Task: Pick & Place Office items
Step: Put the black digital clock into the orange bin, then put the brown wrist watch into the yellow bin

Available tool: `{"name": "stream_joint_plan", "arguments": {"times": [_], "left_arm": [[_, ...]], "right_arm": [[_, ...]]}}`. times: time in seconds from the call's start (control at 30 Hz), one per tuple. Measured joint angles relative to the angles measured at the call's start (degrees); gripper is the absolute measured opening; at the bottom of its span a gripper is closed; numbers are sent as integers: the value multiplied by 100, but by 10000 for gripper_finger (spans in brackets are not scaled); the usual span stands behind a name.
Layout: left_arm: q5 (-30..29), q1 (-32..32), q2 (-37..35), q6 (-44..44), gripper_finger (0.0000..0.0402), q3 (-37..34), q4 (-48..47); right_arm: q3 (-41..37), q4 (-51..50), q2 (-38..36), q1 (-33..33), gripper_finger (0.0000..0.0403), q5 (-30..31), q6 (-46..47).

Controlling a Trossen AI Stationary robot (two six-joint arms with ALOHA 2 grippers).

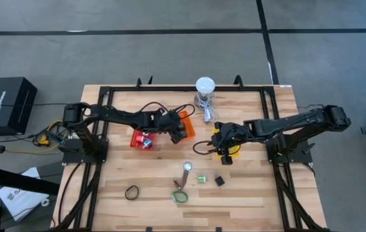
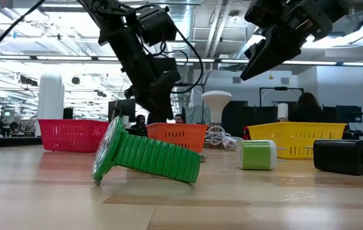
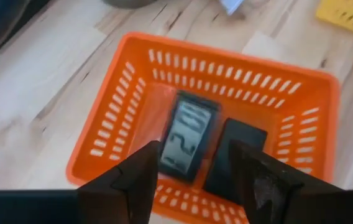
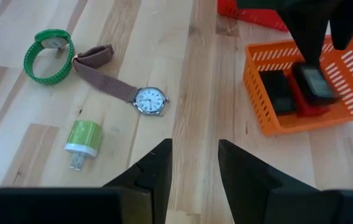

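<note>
Orange basket (image 3: 102,134) half-cut by frame, open empty left pincer (image 3: 192,171) above; right pincer (image 4: 193,155) open, empty.

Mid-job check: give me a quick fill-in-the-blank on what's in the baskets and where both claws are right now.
1. The left claw is open above the ____ basket.
2. That basket holds a small display device and a ____ block.
3. The right claw is open and holds ____.
4. The green watch lies on the ____.

Missing words: orange; black; nothing; table
</note>
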Motion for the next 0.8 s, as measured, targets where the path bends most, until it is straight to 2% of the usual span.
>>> {"name": "stream_joint_plan", "arguments": {"times": [0.33, 0.67, 0.8], "left_arm": [[-4, -37, -147, -4, 231, 0, 20], [-4, -407, -1137, -4, 232, -22, 18], [-4, -604, -1578, -2, 232, -350, 23]], "right_arm": [[0, 15, 0, 245, 120, 2, -1], [0, 35, 0, 558, 121, 15, 380], [-2, 202, 0, 667, 120, 32, 705]]}}
